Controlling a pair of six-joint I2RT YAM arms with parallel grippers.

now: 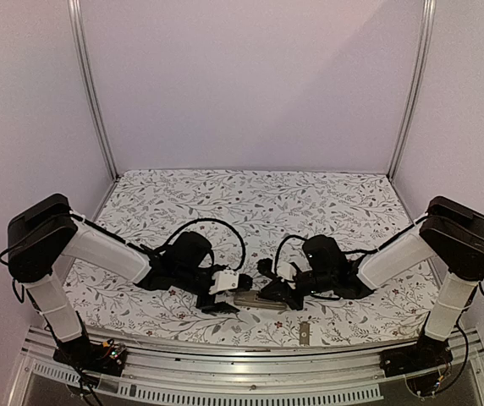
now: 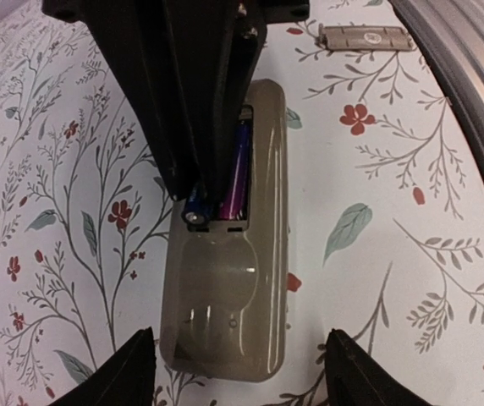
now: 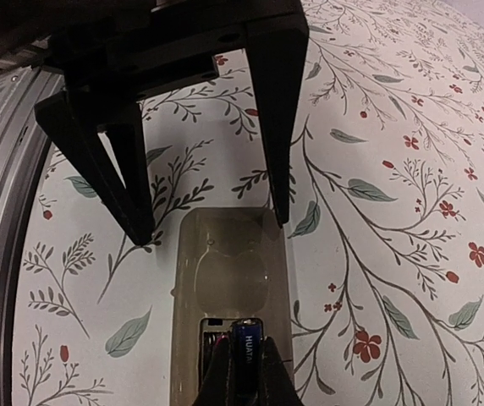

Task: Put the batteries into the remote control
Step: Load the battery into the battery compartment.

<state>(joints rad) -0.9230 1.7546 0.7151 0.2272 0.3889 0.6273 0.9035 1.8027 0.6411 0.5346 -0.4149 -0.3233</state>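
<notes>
At the table's point(image 2: 411, 211) near edge, the right end effector point(image 3: 242, 381) pinches a battery point(image 3: 246, 342) over the upturned remote control's point(image 2: 225, 296) bay, aligned lengthwise; the left end effector point(image 2: 242, 372), spread, straddles its opposite end.

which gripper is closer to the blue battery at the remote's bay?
Right. The right gripper is shut on the battery, holding it at one end of the remote. The left gripper is open, straddling the remote's other end, clear of the battery.
</notes>
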